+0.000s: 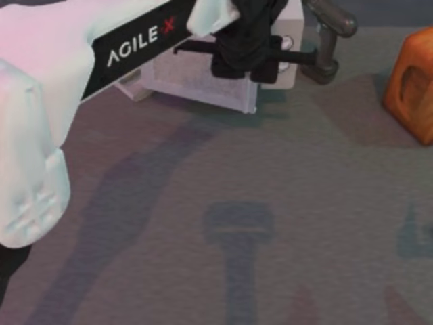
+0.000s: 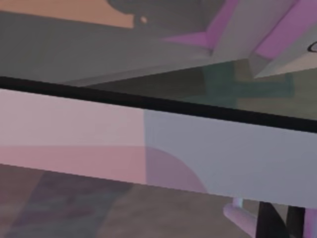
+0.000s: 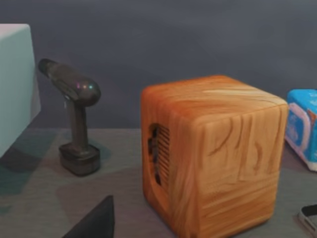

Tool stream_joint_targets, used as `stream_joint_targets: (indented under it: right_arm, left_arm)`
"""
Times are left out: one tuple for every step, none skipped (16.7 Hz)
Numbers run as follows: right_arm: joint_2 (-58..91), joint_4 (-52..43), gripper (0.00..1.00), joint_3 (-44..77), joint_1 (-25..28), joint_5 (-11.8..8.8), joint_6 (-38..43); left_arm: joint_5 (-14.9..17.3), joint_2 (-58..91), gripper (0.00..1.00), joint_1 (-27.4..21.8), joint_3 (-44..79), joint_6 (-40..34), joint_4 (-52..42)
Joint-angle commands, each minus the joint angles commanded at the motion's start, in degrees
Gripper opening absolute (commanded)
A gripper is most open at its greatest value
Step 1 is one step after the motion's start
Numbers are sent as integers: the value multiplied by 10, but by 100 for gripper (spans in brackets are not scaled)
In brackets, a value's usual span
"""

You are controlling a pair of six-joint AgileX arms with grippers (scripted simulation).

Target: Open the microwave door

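The white microwave (image 1: 292, 20) stands at the table's far middle, mostly covered by my left arm. Its door (image 1: 196, 82), with the grey mesh window, slants out from the body, its right edge nearer me than its left. My left gripper (image 1: 247, 49) hangs over that right edge, between the door and the knob panel (image 1: 287, 46). In the left wrist view a white panel (image 2: 223, 153) with a dark edge fills the frame, and a pale rod (image 2: 242, 214) lies beside my left gripper (image 2: 282, 224). My right gripper (image 3: 143, 235) is parked out of the top view, open and holding nothing.
A grey drill (image 1: 331, 30) stands upright just right of the microwave. An orange wooden box (image 1: 413, 84) sits at the far right. In the right wrist view a blue pack (image 3: 302, 126) lies beyond the box (image 3: 213, 153), and the microwave's side (image 3: 15, 84) shows.
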Motion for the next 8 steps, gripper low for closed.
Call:
stream_joint_targets:
  right_arm:
    - [0, 0, 100, 0, 0, 0, 0]
    - [0, 0, 100, 0, 0, 0, 0]
    - [0, 0, 100, 0, 0, 0, 0]
    - [0, 0, 100, 0, 0, 0, 0]
    - [0, 0, 100, 0, 0, 0, 0]
    - [0, 0, 100, 0, 0, 0, 0]
    - [0, 0, 100, 0, 0, 0, 0]
    - [0, 0, 100, 0, 0, 0, 0]
  left_arm:
    - [0, 0, 0, 0, 0, 0, 0]
    - [3, 3, 0, -4, -1, -2, 0]
    - [3, 1, 0, -4, -3, 0, 2]
    - [4, -6, 0, -2, -12, 5, 7]
    - [7, -15, 0, 0, -25, 13, 14]
    - [12, -26, 0, 3, -43, 22, 22]
    - [17, -37, 0, 4, -62, 33, 31]
    - [22, -48, 0, 6, -80, 44, 40]
